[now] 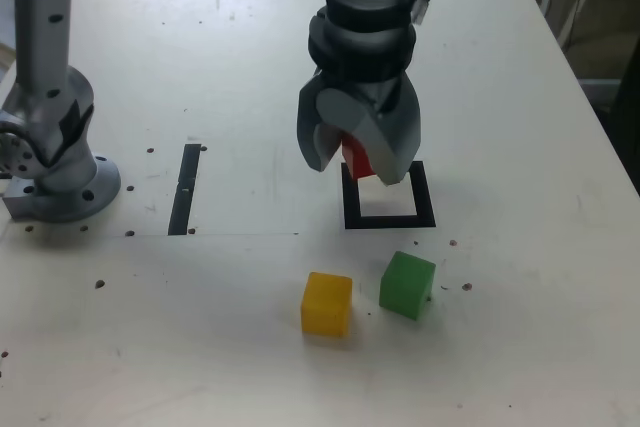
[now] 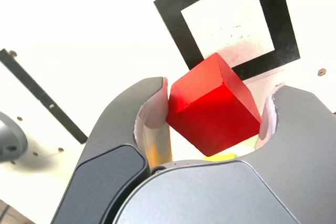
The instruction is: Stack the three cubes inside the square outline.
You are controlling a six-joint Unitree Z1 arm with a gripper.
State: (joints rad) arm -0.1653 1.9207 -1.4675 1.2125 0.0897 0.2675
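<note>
Jaws (image 1: 360, 162) squeezed the red block (image 2: 214, 106), part open | block hung above the black square (image 1: 388, 197) | risk: it sat crooked, so it could land on the tape.

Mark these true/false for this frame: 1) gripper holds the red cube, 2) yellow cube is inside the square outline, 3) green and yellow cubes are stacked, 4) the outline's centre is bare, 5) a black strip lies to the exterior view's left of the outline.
1) The gripper holds the red cube: true, it is pinched between the two jaws, above the table.
2) The yellow cube is inside the square outline: false, it sits on the table nearer the camera, outside the outline.
3) The green cube and yellow cube are stacked: false, they sit side by side, apart.
4) The outline's centre is bare: true, no cube rests in it.
5) A black strip lies to the exterior view's left of the outline: true.
</note>
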